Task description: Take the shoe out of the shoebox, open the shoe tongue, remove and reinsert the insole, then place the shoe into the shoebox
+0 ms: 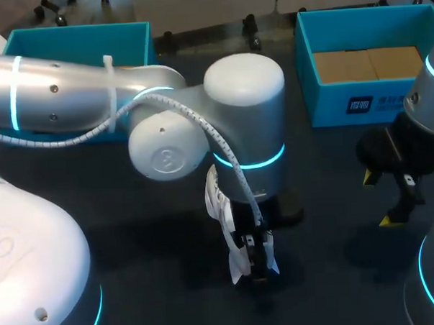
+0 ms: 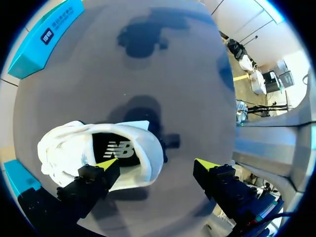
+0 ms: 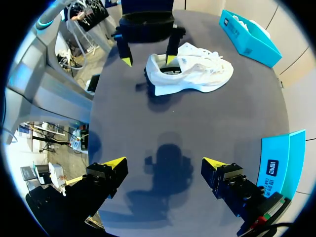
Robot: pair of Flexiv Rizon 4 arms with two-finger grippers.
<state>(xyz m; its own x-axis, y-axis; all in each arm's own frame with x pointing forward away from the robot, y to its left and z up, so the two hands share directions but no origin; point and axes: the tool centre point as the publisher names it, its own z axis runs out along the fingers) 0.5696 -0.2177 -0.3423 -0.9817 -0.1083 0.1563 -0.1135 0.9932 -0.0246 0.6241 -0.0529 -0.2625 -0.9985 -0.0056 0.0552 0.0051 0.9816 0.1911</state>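
Note:
A white shoe [image 1: 217,202] [image 3: 197,74] stands on its sole on the dark table, largely hidden in the head view by my left wrist. Its heel opening shows a dark insole [image 2: 118,148]. My left gripper [image 1: 255,258] [image 2: 157,165] [image 3: 148,59] is open over the heel, with one yellow tip at the opening and the other well behind the heel, touching nothing. My right gripper [image 1: 378,198] [image 3: 164,165] hangs open and empty at the right, far from the shoe. A teal shoebox [image 1: 75,39] [image 3: 249,37] sits at the back left, beyond the shoe's toe.
A second teal box [image 1: 358,106] [image 2: 42,37] [image 3: 279,163] with cardboard inside stands at the back right, near my right gripper. My left arm's big elbow [image 1: 244,118] looms over the table's middle. Bare dark tabletop [image 3: 197,128] lies between the shoe and my right gripper.

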